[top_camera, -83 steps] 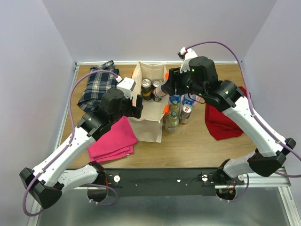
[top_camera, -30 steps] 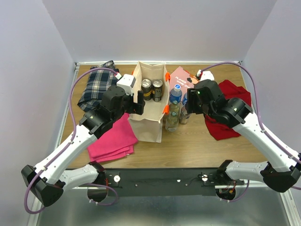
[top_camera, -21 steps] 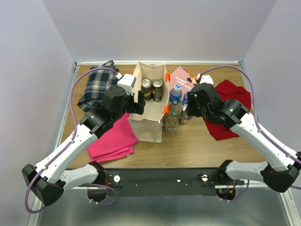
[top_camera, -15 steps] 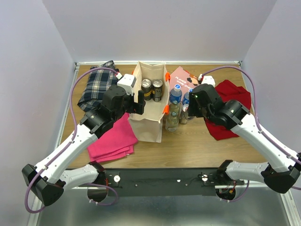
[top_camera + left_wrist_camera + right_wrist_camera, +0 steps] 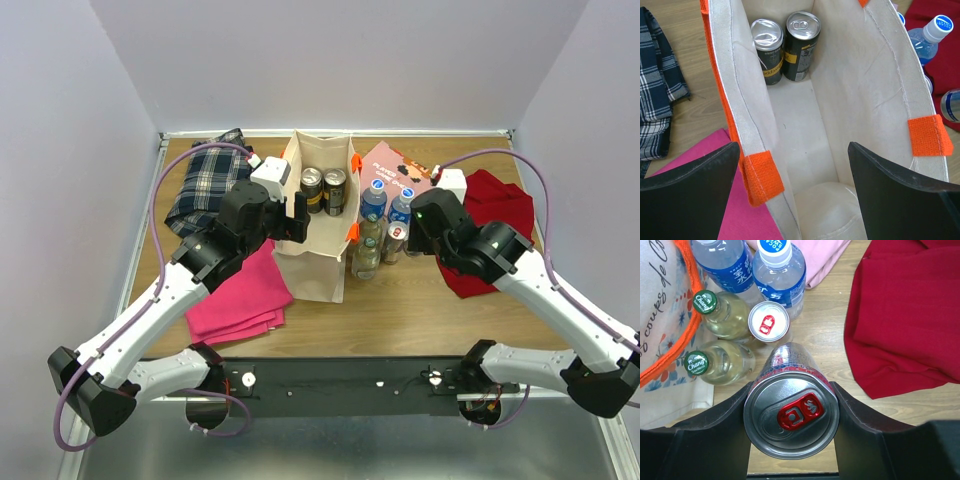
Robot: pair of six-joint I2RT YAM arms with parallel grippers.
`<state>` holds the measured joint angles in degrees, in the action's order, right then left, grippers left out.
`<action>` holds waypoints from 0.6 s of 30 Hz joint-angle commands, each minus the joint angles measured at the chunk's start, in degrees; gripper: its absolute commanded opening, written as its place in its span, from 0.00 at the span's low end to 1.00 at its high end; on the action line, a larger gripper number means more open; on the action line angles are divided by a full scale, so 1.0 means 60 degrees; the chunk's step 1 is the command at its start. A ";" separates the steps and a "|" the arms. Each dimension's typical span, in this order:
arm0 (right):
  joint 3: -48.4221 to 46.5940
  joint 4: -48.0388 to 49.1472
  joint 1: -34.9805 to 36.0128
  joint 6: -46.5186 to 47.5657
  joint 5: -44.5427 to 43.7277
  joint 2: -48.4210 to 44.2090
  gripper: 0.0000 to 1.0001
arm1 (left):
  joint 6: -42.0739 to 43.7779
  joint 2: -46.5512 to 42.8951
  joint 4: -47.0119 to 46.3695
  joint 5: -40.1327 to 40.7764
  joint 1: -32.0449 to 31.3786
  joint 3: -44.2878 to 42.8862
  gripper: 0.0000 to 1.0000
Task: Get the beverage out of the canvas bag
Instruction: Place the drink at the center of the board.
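Top external view
- Canvas bag (image 5: 322,240): beige, orange handles, standing open at centre frame on the counter (image 5: 430,310).
- Two black cans (image 5: 323,189): upright inside the bag, at its far end.
- Left end effector (image 5: 297,218): at the bag's left rim, fingers spread wide, holding nothing.
- Right end effector (image 5: 408,238): right of the bag and outside it, beside the cluster of bottles; its grip is hidden by the wrist here.
- Folded pink cloth (image 5: 240,295): lower left of the bag, touching its base.
- Plaid cloth (image 5: 205,185): upper left.
- Red cloth (image 5: 490,230): right, under the right arm.

Left wrist view
- Black fingers wide apart at the lower corners; the left one is outside the bag's left wall, over the pink cloth.
- Both black cans side by side at the top of the frame, on the bag's floor.
- Orange handle patches (image 5: 762,177) on both long walls.

Right wrist view
- Held can (image 5: 791,415): silver top, red tab, clamped between both fingers, above bare counter and clear of the bag at the left edge.
- Standing can (image 5: 769,321): red tab, just above the held can in the frame.
- Two green-capped bottles (image 5: 705,302) and two blue-labelled water bottles (image 5: 780,270): clustered beside the bag, upper left.
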<state>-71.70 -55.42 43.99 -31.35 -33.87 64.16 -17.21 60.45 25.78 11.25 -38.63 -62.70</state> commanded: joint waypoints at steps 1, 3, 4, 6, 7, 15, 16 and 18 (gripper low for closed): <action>0.0041 0.0608 0.0329 -0.0340 -0.0990 0.0175 0.01 | -0.0061 0.0048 -0.0239 -0.0190 0.0008 -0.0273 0.99; 0.0099 0.0696 0.0461 -0.0443 -0.1210 0.0117 0.01 | -0.0046 0.0062 -0.0195 -0.0190 0.0008 -0.0317 0.99; 0.0143 0.0725 0.0491 -0.0458 -0.1254 0.0088 0.01 | -0.0017 0.0048 -0.0210 -0.0161 0.0008 -0.0317 0.99; 0.0261 0.0857 0.0564 -0.0589 -0.1401 0.0000 0.01 | -0.0002 0.0004 -0.0195 -0.0073 0.0008 -0.0274 0.99; 0.0290 0.0857 0.0579 -0.0662 -0.1445 -0.0015 0.01 | 0.0027 -0.0025 -0.0181 -0.0058 0.0008 -0.0244 0.99; 0.0759 0.0975 0.1017 -0.1394 -0.1913 -0.0001 0.01 | -0.0003 -0.0230 -0.0151 0.0103 0.0008 -0.0068 0.99; 0.0744 0.0931 0.1120 -0.1511 -0.2001 0.0087 0.01 | -0.0002 -0.0230 -0.0137 0.0118 0.0008 -0.0068 0.99; 0.0773 0.0799 0.1441 -0.1702 -0.2279 0.0146 0.01 | 0.0012 -0.0245 -0.0122 0.0132 0.0008 -0.0083 0.99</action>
<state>-66.92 -52.84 49.36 -36.97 -40.73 64.95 -17.19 60.27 25.78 11.29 -38.63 -63.00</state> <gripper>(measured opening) 0.629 0.990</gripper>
